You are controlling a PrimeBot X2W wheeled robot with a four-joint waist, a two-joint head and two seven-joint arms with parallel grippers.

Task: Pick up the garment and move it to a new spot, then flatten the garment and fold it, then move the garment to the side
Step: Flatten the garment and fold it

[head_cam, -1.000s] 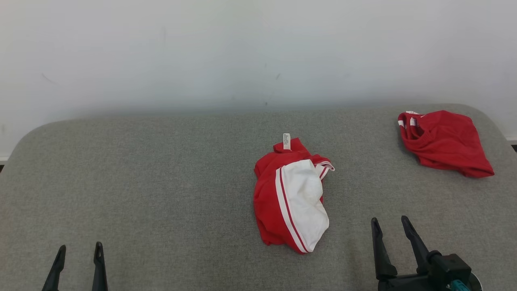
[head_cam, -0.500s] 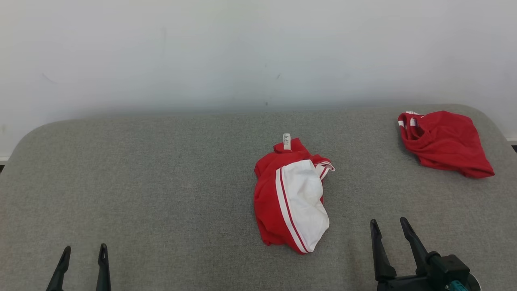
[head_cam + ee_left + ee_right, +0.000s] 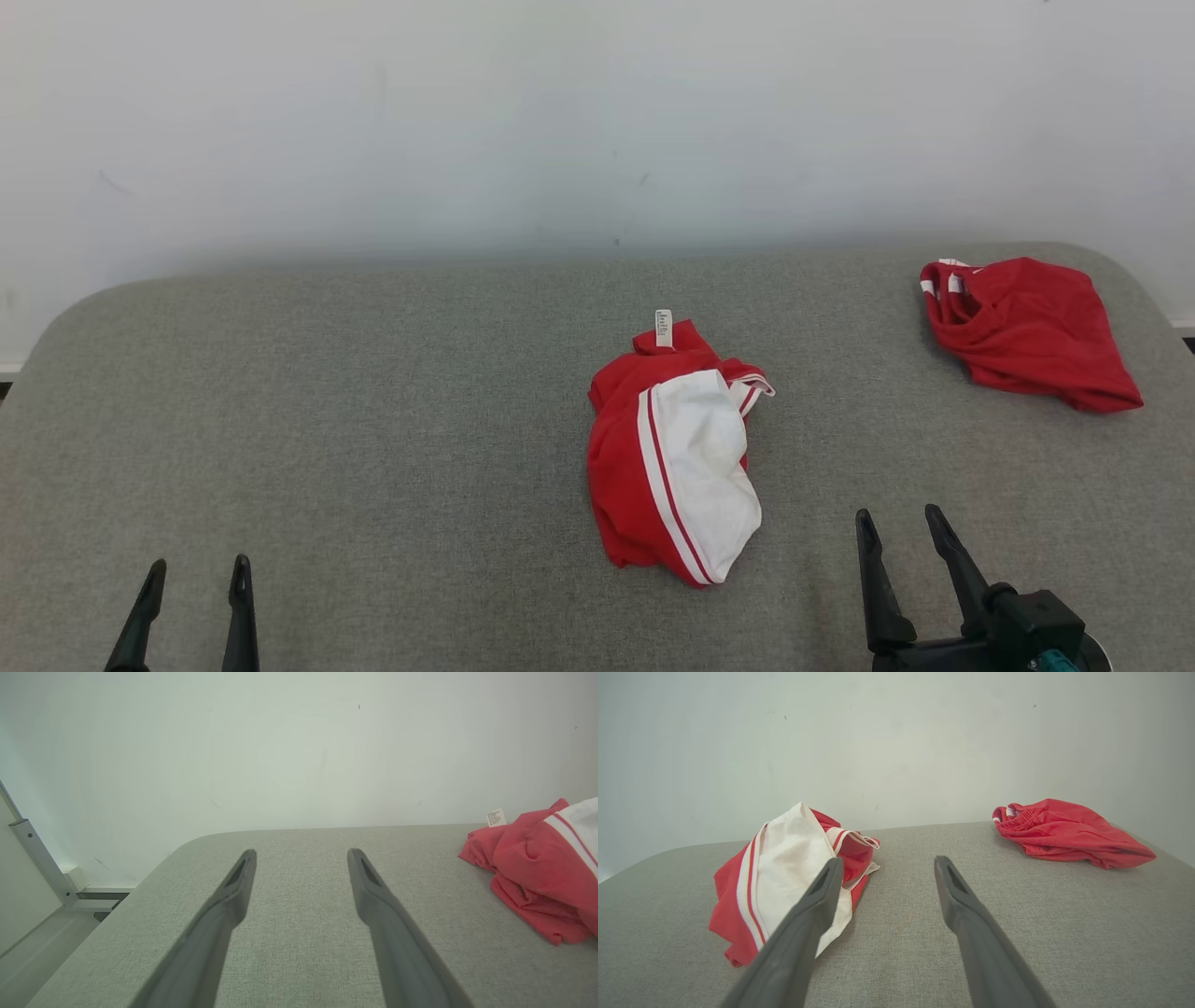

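Observation:
A crumpled red and white garment [image 3: 674,457] lies in the middle of the grey padded table [image 3: 373,420], a white label sticking out at its far end. The left wrist view has this garment [image 3: 542,863] at its right edge, and in the right wrist view the garment [image 3: 784,877] sits left of the fingers. My left gripper [image 3: 198,577] stands open at the lower left, far from the cloth, with nothing between its fingers. My right gripper [image 3: 898,523] is open too, low and to the right of the garment, apart from it.
A second red garment [image 3: 1027,329] lies bunched at the table's far right corner, also in the right wrist view [image 3: 1064,830]. A pale wall [image 3: 560,121] rises right behind the table. The table's left edge drops to the floor [image 3: 42,933] by a metal rail.
My left gripper has shifted slightly right in the head view. My right gripper has stayed where it was. Both garments lie as before.

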